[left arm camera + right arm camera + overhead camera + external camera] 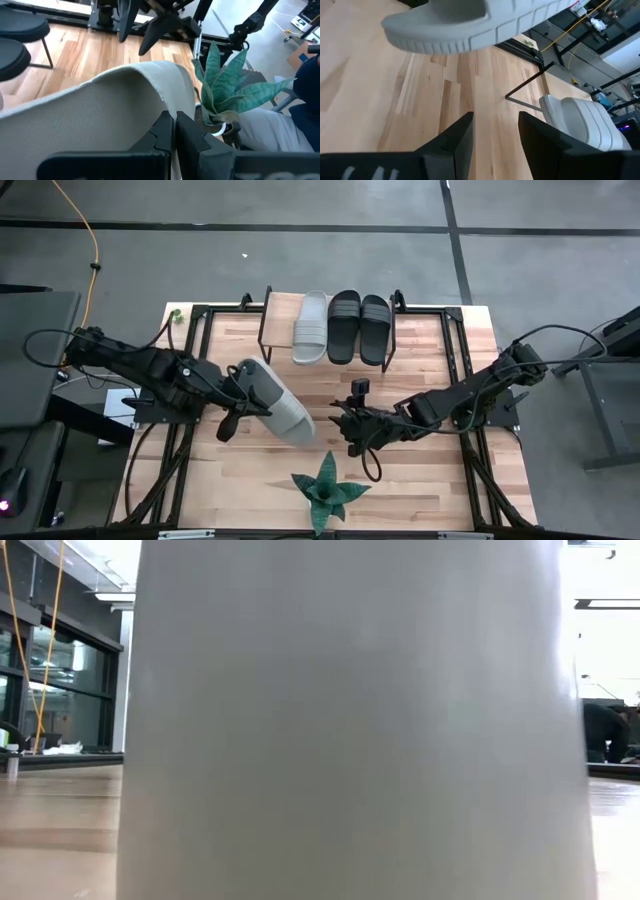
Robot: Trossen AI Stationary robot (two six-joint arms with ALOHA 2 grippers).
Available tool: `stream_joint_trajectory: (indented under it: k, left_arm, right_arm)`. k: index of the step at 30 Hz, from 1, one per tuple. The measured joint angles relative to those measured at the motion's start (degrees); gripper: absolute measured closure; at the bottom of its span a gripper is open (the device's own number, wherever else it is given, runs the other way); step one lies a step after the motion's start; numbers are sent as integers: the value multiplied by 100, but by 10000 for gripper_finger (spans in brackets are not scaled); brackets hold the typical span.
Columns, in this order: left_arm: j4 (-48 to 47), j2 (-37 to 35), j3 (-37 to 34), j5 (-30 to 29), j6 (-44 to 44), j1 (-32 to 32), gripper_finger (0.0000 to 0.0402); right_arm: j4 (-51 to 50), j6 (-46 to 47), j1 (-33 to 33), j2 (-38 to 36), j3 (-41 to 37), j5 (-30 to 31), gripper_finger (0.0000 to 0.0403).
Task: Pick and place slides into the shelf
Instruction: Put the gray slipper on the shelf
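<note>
Grey concrete floor w/ dark seams is surrounding the wooden desk [420, 470], and at its far edge we are seeing the shelf [275, 320] w/ three slides already on its plank: one pale grey-beige slide [311, 328] and two black slides [359, 326] side by side, approx. parallel. The fourth slide [272, 400], also pale, is being carried by the left gripper [243, 402], which is clamped on its strap edge; in the left wrist view the two dark fingers [162, 134] are pressing together on the thin pale material. The slide is hanging off the desk, angled diagonally, toe pointing toward the near side & the green spiky plant [326, 492]; the plant's pot is filling almost all of the low view. We are judging the step in hand as transport to the shelf. To do it well we are suggesting: lift enough to clear the shelf's plank edge, swing the slide round so it is lining up w/ the other three, aim for the bare plank at the left end beside the pale one, and lower flat before letting go, since a strap grip may let the sole swing. The left arm is reaching in from the left, elbow bent, wrist turned toward desk centre. The right gripper [352, 423] is waiting near desk centre w/ fingers apart, holding nothing, arm stretched in from the right.
</note>
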Motion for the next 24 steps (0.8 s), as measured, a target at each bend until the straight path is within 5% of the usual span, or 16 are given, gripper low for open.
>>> stream_joint_trajectory:
  k: [7,15,24]
  left_arm:
    - [-77,2,235,-75,-65,2,401]
    - [-320,2,583,-261,-207,2,401]
    - [-363,7,966,-447,-384,2,401]
  right_arm:
    - [0,-449,79,0,0,190,256]
    - [50,-1394,638,0,0,1714,256]
    - [827,-2615,1012,0,2,2554,256]
